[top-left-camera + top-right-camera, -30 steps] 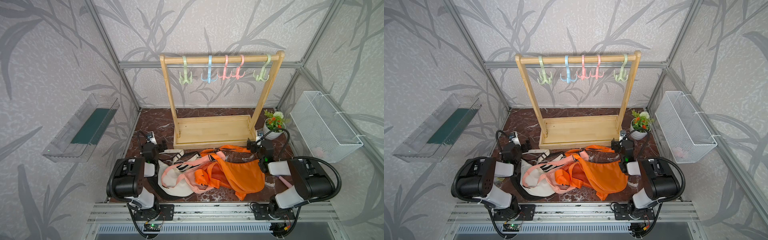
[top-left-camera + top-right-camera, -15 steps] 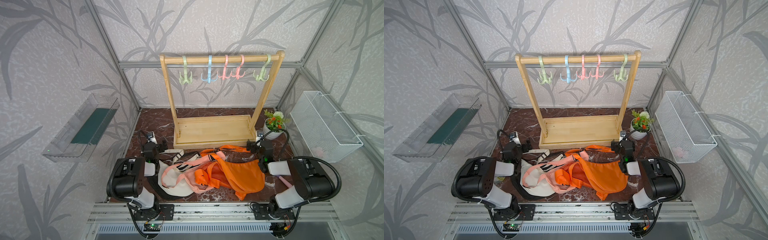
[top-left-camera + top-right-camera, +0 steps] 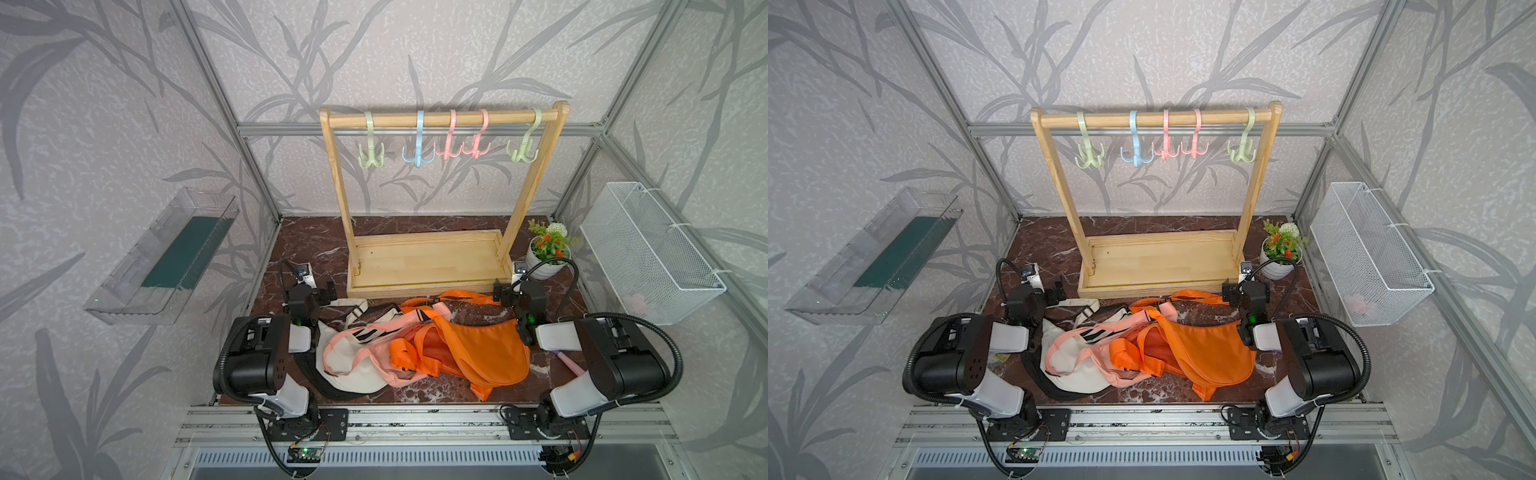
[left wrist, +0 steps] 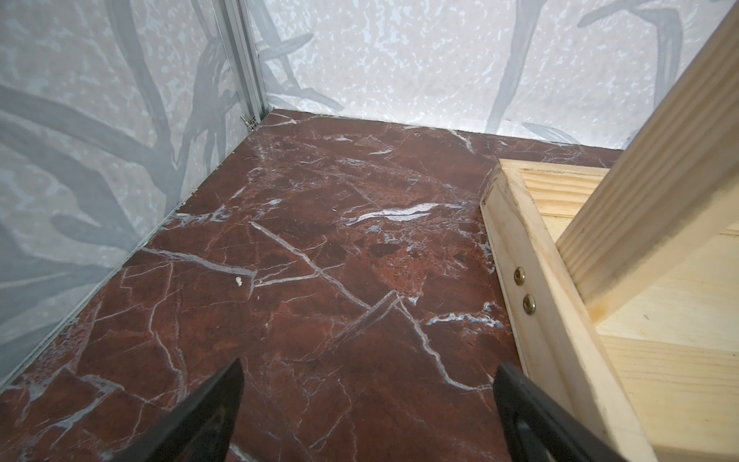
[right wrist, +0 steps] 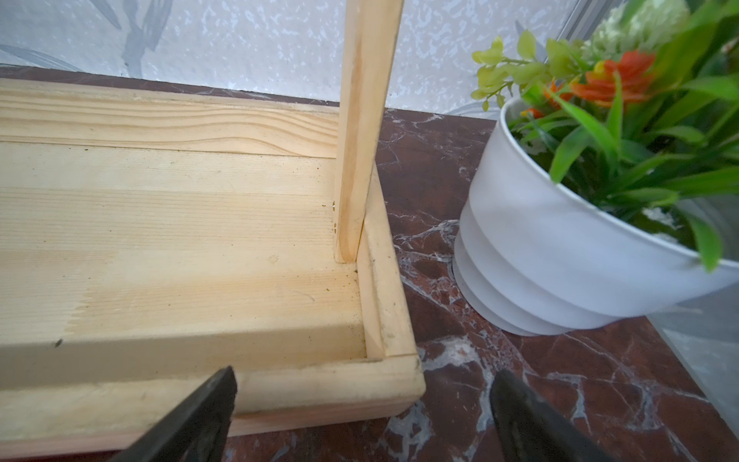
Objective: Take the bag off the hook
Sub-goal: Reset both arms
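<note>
Several coloured hooks (image 3: pixel 417 156) (image 3: pixel 1136 156) hang from the rail of a wooden rack (image 3: pixel 428 120), and nothing hangs on any of them. An orange bag (image 3: pixel 486 353) (image 3: pixel 1212 349) and a cream bag (image 3: pixel 345 365) (image 3: pixel 1071 361) with pink straps lie in a heap on the marble table in front of the rack. My left gripper (image 3: pixel 324 293) (image 4: pixel 368 368) is low beside the rack's left front corner, open and empty. My right gripper (image 3: pixel 500 293) (image 5: pixel 362 374) sits open and empty at the rack's right front corner.
The rack's wooden base tray (image 3: pixel 428 259) (image 5: pixel 180 224) fills the back middle of the table. A white flower pot (image 3: pixel 544 266) (image 5: pixel 560 248) stands to its right. A wire basket (image 3: pixel 648 253) hangs on the right wall and a clear shelf (image 3: pixel 166 257) on the left wall.
</note>
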`<state>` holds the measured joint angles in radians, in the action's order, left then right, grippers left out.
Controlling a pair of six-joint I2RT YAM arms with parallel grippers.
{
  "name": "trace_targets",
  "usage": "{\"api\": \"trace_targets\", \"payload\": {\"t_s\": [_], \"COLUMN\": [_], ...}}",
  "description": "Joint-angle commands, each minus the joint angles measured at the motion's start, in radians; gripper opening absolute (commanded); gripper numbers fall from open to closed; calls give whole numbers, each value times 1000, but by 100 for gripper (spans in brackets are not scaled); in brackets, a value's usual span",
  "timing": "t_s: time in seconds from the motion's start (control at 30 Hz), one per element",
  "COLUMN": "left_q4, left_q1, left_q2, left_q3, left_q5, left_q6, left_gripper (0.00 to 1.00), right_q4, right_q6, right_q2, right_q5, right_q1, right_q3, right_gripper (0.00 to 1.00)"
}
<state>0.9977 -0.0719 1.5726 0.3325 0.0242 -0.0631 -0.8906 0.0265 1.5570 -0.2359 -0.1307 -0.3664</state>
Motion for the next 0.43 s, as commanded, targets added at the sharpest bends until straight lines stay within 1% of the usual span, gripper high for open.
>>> {"api": "trace_targets", "payload": {"t_s": [0.0,0.03,0.1,0.4], "left_q4": [4,-4,-24,-36], "left_q1": [5,4,5,4], "left_q2": [-7,-8,-6,-8], "left_q3": [16,20,31,36], "left_q5": [-9,-5,9,8], "left_q6": [17,13,8,10], "left_gripper": [99,99,99,99], "right_q4": [-5,-1,19,18], "right_q6": [-9,-5,22,23], "right_q2": [-17,-16,-9,-12], "right_q5": [-17,-3,63,69], "right_q1": [3,3,3,5], "right_q3": [-11,-13,-30,-27], "right_gripper": [99,99,99,99]}}
